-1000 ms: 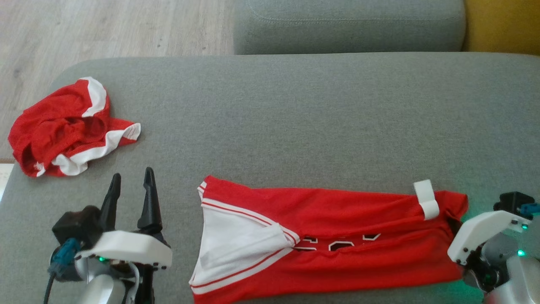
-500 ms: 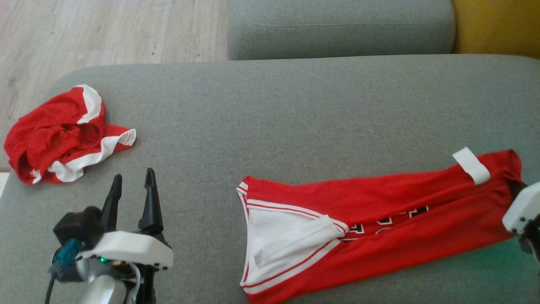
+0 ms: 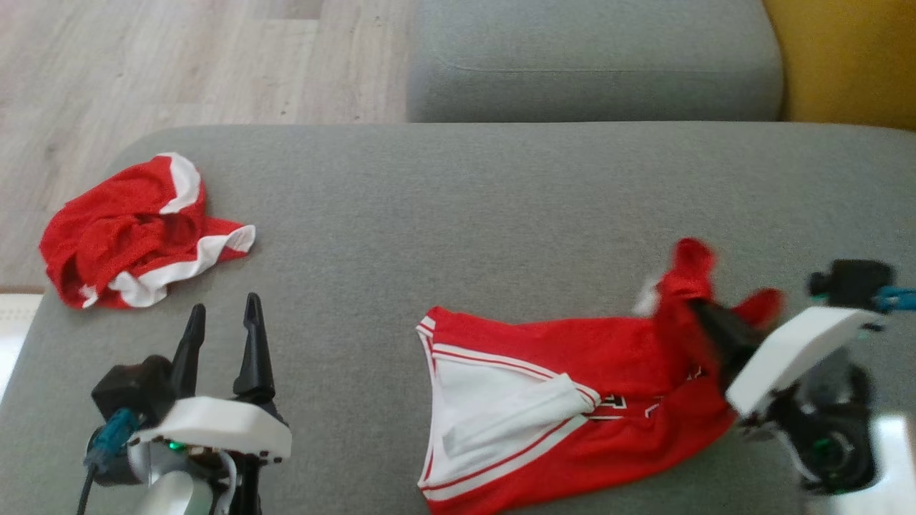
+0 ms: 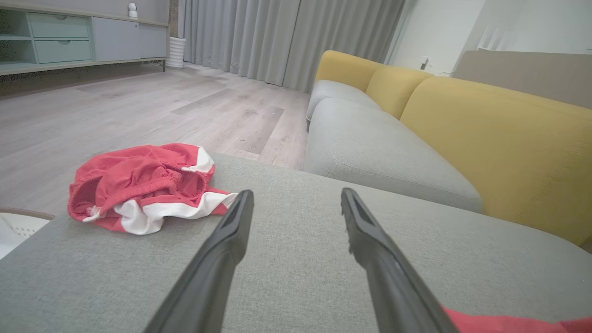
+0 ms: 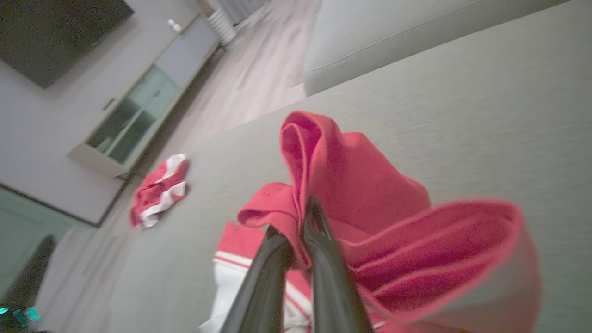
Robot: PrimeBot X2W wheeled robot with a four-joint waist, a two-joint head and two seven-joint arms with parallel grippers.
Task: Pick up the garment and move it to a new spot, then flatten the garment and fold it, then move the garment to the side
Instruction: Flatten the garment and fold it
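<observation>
Right pincer (image 3: 705,316) blurred, clamping garment (image 3: 608,347), lettering (image 3: 614,405) mostly hidden

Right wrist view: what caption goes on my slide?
Right gripper pinching the red jersey over the grey sofa.

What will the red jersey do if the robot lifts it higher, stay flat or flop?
Probably flop: the jersey bunches and curls where the right gripper pinches it. It looks thin, so likely light. The rest would probably drag along the cushion.
</observation>
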